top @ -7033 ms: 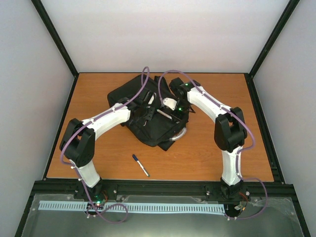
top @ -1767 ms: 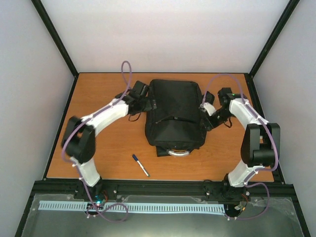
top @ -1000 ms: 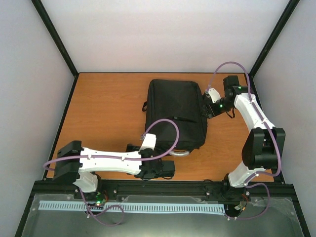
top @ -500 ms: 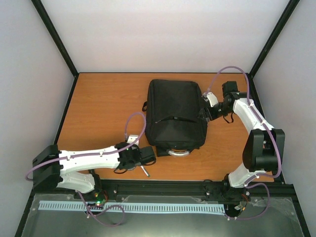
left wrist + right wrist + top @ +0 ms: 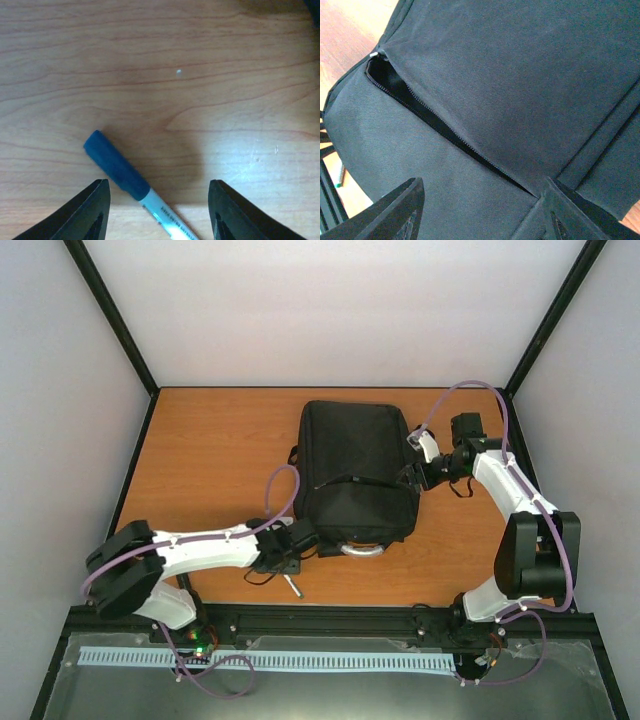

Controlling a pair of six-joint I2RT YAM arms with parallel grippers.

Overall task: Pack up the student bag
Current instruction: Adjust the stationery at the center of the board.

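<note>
Currently: left gripper (image 5: 160, 212), jaws wide, straddles pen (image 5: 117, 167). Lower squarely and close across the barrel. Right gripper (image 5: 482, 212), likewise wide, apparently hovers at bag (image 5: 355, 465) zip opening (image 5: 435, 125).

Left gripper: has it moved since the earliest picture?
Yes. The left gripper has moved from above the student bag toward the table's near edge, above the pen.

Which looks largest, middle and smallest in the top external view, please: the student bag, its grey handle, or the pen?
1. student bag, by far the largest.
2. grey handle, a short curved loop at the bag's near edge.
3. pen, smallest as seen, but the left gripper covers most of it, so its true length is unsure.
</note>
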